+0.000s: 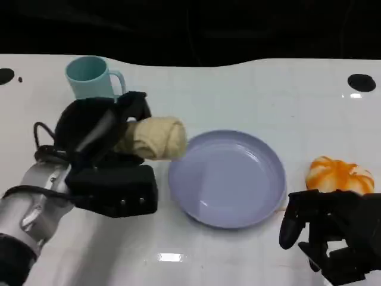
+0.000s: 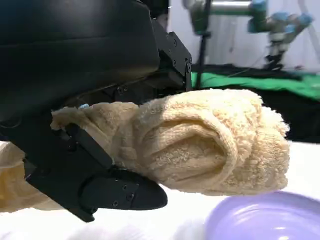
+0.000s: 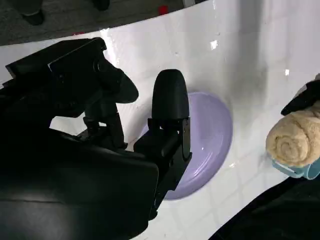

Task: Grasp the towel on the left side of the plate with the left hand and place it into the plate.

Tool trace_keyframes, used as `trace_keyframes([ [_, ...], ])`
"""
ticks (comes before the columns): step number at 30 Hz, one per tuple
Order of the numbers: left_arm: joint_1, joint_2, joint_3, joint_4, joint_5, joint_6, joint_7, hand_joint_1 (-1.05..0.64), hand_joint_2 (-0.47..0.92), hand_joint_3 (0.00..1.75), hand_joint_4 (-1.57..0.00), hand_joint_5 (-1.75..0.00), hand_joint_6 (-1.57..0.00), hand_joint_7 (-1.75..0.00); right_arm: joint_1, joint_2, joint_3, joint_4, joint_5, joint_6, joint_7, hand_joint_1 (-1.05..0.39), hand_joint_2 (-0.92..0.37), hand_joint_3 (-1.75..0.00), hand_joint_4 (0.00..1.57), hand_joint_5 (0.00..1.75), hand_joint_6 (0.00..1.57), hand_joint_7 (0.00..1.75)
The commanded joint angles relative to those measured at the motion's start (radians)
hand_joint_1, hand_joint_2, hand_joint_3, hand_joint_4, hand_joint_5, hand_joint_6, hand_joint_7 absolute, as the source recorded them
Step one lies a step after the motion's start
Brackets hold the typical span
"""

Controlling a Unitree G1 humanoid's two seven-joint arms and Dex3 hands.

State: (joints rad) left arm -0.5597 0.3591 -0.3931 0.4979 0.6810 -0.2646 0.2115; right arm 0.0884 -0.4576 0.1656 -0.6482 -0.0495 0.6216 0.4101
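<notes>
My left hand [image 1: 110,155] grips a rolled beige towel [image 1: 153,138], lifted off the table just left of the lavender plate [image 1: 229,179]; the roll's free end reaches the plate's left rim. In the left wrist view the towel [image 2: 210,145] sticks out from between the black fingers [image 2: 115,190], with the plate's rim [image 2: 265,217] below it. My right hand [image 1: 333,232] hovers low at the plate's right side, fingers apart, holding nothing. The right wrist view shows that hand [image 3: 100,145] over the plate [image 3: 210,140], with the towel [image 3: 295,137] beyond.
A light blue mug [image 1: 92,77] stands behind my left hand. An orange-and-white object [image 1: 339,174] lies to the right of the plate, just beyond my right hand. The white table [image 1: 238,89] ends at a dark edge at the back.
</notes>
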Motion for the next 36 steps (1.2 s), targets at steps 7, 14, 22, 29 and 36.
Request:
trace_keyframes([
  [7,-0.037,-0.120,-0.060,-0.110,0.034,0.097,-0.140,-0.17,0.41,1.11,-0.89,-1.75,-0.65,-1.75,-0.001,-0.001,-0.001,-0.012,-0.002,0.003,-0.002,0.03,-0.59,-1.04,0.70,1.69,0.68,1.44],
  [14,-0.041,-0.186,-0.101,-0.099,0.049,0.139,-0.187,-0.18,0.45,1.04,-0.90,-1.75,-0.65,-1.75,0.002,0.002,-0.002,-0.005,0.003,-0.016,0.000,0.03,-0.60,-1.04,0.70,1.70,0.68,1.45],
  [22,-0.028,-0.189,-0.110,-0.116,0.013,0.133,-0.291,-0.24,0.86,0.22,-0.53,-1.31,-0.79,-0.32,0.004,0.003,-0.005,-0.006,0.007,-0.015,0.001,0.03,-0.59,-1.06,0.70,1.70,0.68,1.45],
  [29,-0.019,-0.169,-0.115,-0.156,0.022,0.147,-0.372,-0.46,0.92,0.07,-0.18,-0.57,-0.37,0.00,0.002,0.000,-0.004,-0.008,0.005,-0.008,0.002,0.03,-0.59,-1.06,0.71,1.69,0.68,1.46],
  [36,-0.004,-0.132,-0.102,-0.223,0.016,0.163,-0.420,-0.55,0.92,0.11,-0.17,-0.56,-0.35,-0.01,0.002,-0.001,-0.002,-0.005,0.002,-0.013,0.001,0.03,-0.60,-1.04,0.70,1.69,0.67,1.46],
])
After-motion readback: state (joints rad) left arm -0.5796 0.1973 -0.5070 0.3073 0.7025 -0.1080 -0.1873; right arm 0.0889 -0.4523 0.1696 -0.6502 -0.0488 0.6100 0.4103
